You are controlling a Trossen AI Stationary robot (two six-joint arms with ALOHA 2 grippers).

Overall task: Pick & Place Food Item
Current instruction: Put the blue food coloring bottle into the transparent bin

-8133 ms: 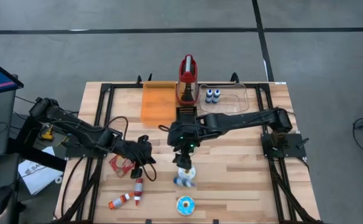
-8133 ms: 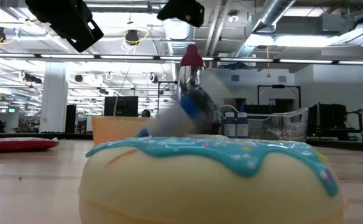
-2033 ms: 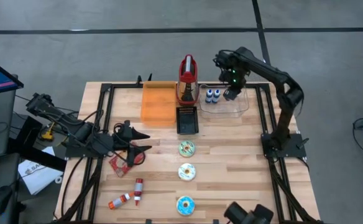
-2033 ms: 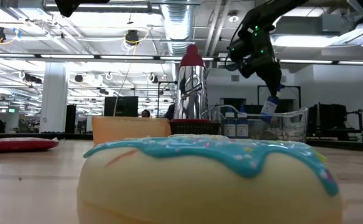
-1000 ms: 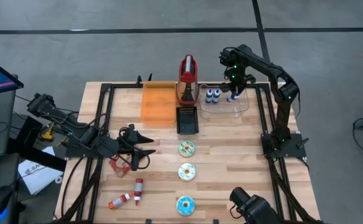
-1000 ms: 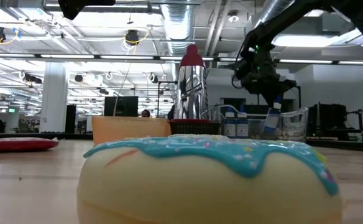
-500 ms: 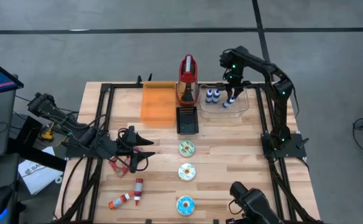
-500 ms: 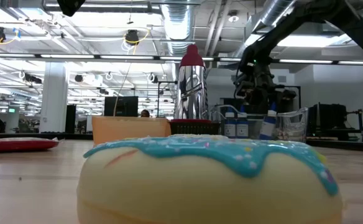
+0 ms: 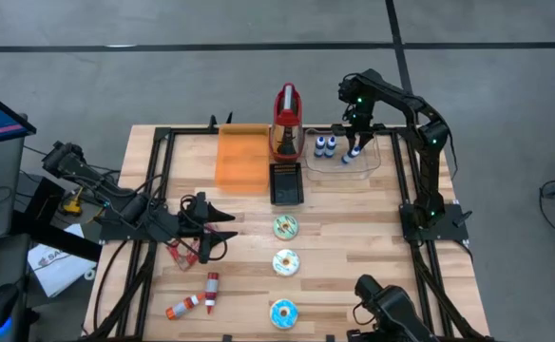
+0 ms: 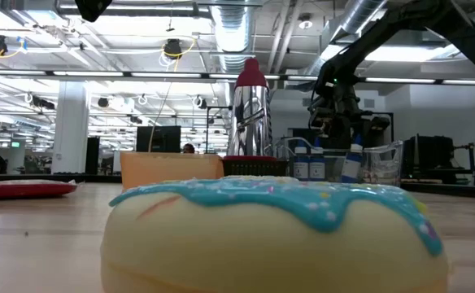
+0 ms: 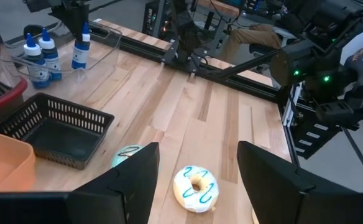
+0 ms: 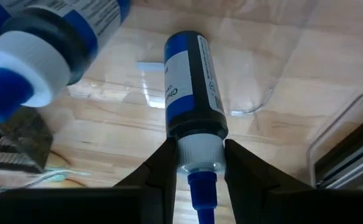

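Over the clear tray (image 9: 365, 158) at the table's far edge: right gripper (image 9: 355, 149) clenched on a blue bottle's (image 12: 192, 87) white neck, bottle hanging just beside two others. Near the left edge: left gripper (image 9: 222, 231) spread wide, empty, partly over the red snack packet (image 9: 180, 251); bare wood between packet and donuts.

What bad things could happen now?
The right pincer grips a blue bottle by its neck in the clear bin; letting go carelessly might tip it onto the two bottles beside it. The left pincer, open over the red snack packet, could nudge it sideways.
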